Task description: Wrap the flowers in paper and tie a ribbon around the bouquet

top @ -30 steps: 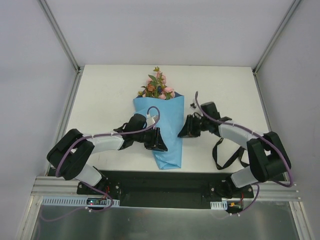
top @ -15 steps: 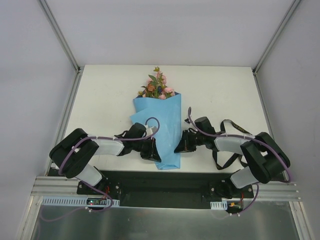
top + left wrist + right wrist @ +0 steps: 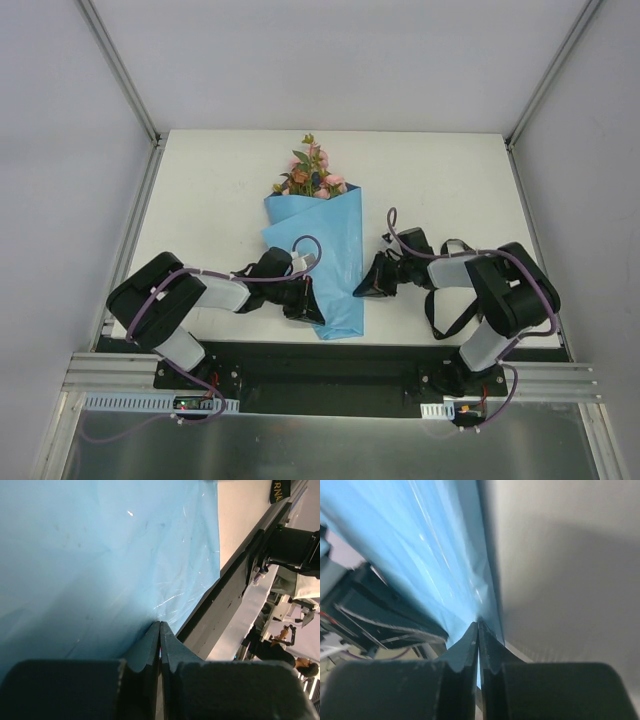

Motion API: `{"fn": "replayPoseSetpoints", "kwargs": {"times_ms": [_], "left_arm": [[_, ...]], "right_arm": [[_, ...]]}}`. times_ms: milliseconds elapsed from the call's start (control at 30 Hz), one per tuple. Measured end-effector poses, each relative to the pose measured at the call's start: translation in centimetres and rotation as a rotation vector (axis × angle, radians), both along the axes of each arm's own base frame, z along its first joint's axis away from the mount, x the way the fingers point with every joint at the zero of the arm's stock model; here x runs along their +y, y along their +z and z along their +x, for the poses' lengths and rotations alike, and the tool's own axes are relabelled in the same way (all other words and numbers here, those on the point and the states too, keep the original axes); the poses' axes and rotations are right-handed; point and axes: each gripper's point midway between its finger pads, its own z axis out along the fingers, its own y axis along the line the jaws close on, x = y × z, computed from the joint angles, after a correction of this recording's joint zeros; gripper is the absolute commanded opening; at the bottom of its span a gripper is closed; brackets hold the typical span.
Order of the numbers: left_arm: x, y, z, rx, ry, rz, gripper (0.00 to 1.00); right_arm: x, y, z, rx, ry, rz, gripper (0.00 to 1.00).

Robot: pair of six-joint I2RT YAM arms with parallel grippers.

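The bouquet point(image 3: 335, 250) lies flat on the white surface point(image 3: 220, 190), a little left of its middle. Its long axis runs straight away from the arm bases: the narrow tip points at the near edge and the flowers point(image 3: 310, 177) fan out at the far end. The two arms reach in from either side of the narrow lower half, so the cone sits between them.

The left fingers point(image 3: 145, 645) are pressed together at the cone's left edge, low down near the tip. The left wrist view shows the paper point(image 3: 100, 555) running right down to where they meet, so they appear to pinch its edge. The right fingers point(image 3: 465, 647) are also pressed together on the opposite edge, slightly farther up the cone. A sliver of blue shows between them, so they hold the sheet too.

The wrap is a smooth light blue, folded over itself into a cone with a creased flap across the front. It looks thin and glossy, and probably springs open if let go. The blooms are pink and orange among green leaves, and the stems are hidden inside.

The ribbon point(image 3: 432, 315) lies in loose black loops on the surface beside and under the right arm, well to the right of the cone and not around it. The right arm is the nearer one to it. Tying likely depends on bringing that ribbon leftward, across the cone's long axis at its narrow part, while the other side keeps the wrap shut.
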Motion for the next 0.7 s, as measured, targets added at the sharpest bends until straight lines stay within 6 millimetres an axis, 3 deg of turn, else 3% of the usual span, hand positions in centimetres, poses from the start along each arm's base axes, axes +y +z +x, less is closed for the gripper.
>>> {"fn": "replayPoseSetpoints", "kwargs": {"times_ms": [233, 600, 700], "left_arm": [[-0.3, 0.0, 0.1, -0.001, 0.001, -0.019, 0.0], [-0.8, -0.3, 0.1, 0.012, -0.011, -0.049, 0.0], [-0.9, -0.3, 0.1, 0.014, -0.013, -0.053, 0.0]], "right_arm": [[-1.1, 0.2, 6.8, 0.03, -0.123, 0.003, 0.04], [-1.1, 0.5, 17.6, 0.029, -0.214, 0.008, 0.04], [-1.1, 0.7, 21.9, 0.01, -0.24, 0.026, 0.04]]}}
